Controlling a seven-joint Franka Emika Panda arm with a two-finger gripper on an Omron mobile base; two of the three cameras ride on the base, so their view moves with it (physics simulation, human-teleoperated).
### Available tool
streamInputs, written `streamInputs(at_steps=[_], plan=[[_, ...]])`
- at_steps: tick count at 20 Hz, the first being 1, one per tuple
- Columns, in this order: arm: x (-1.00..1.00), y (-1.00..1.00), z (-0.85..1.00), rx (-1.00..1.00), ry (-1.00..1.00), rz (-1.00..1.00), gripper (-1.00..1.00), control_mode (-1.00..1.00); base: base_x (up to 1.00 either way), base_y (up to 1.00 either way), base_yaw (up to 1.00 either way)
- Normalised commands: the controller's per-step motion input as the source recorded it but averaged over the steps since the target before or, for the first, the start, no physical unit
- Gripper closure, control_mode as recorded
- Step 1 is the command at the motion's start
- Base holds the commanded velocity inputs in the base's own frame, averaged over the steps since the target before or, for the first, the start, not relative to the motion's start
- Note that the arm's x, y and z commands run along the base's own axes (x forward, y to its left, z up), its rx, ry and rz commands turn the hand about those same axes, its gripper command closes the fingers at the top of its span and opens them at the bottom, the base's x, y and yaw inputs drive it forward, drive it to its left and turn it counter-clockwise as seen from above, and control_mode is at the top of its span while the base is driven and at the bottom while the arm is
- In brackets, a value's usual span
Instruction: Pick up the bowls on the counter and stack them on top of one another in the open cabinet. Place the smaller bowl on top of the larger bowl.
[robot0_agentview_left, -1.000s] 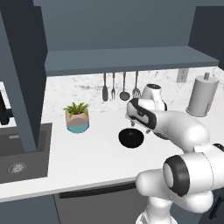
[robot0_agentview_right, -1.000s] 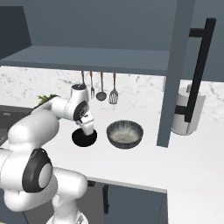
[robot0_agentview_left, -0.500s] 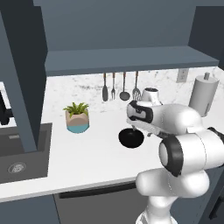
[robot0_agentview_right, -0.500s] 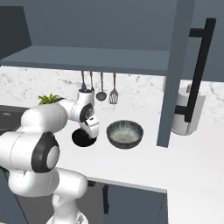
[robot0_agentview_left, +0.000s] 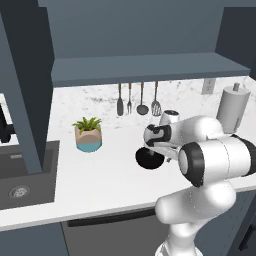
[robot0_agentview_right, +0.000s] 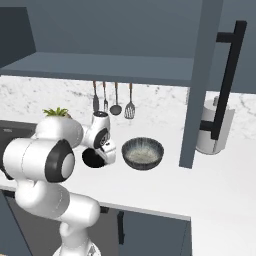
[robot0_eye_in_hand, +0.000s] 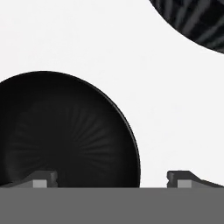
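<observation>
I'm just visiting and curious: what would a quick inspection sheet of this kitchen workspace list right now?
Surface: white marbled counter, dark sink at its left.
Job's things: smaller bowl and larger bowl both on the counter, apart; open cabinet shelf holds no bowl.
Clutter: plant pot, hanging utensils, paper towel roll.
Grippers: gripper open, over the smaller bowl's rim, holding nothing.
Cables: nothing seen.
Surroundings: cabinet door panel, wall outlet.

A white marbled wall (robot0_agentview_left: 100, 97) carries a row of hanging utensils (robot0_agentview_left: 137, 100) and a socket (robot0_agentview_left: 208, 86). A paper towel roll (robot0_agentview_right: 214, 126) stands at the right, a potted plant (robot0_agentview_left: 88, 134) and dark sink (robot0_agentview_left: 20, 175) left
</observation>
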Motion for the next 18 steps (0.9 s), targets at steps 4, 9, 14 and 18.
streamInputs(at_steps=[4, 9, 14, 18], plan=[[0.01, 0.00, -0.40, 0.00, 0.00, 0.04, -1.00, -1.00, 0.00, 0.00, 0.00], [0.00, 0.00, -0.32, 0.00, -0.02, 0.04, -1.00, -1.00, 0.00, 0.00, 0.00], [0.00, 0.00, -0.12, 0.00, -0.03, 0.01, 1.00, -1.00, 0.00, 0.00, 0.00], [0.00, 0.00, 0.00, 0.00, 0.00, 0.00, 1.00, -1.00, 0.00, 0.00, 0.00]])
